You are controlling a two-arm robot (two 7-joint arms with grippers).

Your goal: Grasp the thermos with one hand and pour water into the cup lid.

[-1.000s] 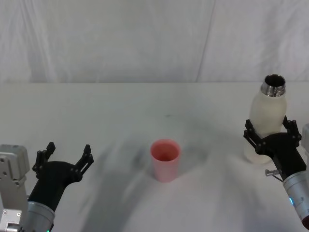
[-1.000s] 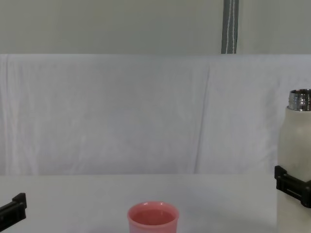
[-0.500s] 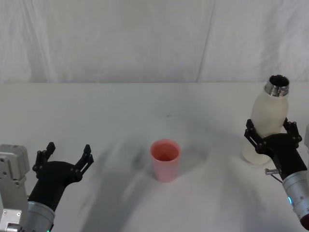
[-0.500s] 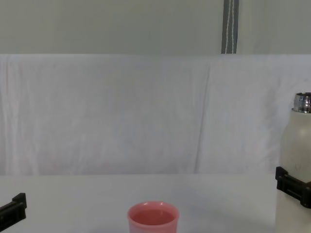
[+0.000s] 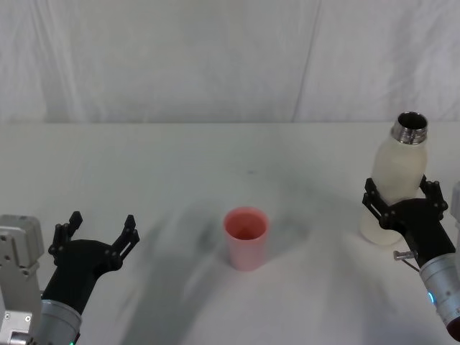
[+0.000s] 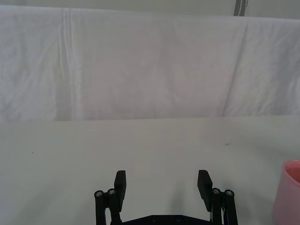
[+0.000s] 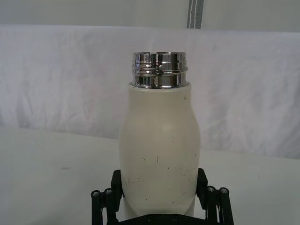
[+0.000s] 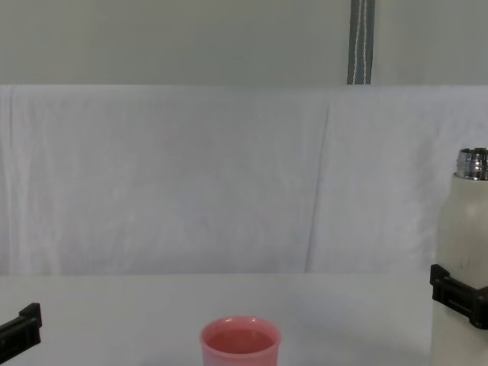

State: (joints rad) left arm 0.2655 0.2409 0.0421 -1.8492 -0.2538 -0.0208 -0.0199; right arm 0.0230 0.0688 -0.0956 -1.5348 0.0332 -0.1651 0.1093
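Upright at far right: tall cream-white speckled thermos [image 5: 397,183], clamped low by black right gripper [image 5: 402,203]. To its left, mid-table: small pink cup lid [image 5: 246,238]. Left gripper [image 5: 99,236] spread, idle, near left.

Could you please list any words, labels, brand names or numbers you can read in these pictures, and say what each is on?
None: no readable text anywhere.
The thermos bears only small dark specks, no lettering.
The cup lid is plain pink.
The right gripper, around the thermos, and the left gripper, apart from both, carry no markings.
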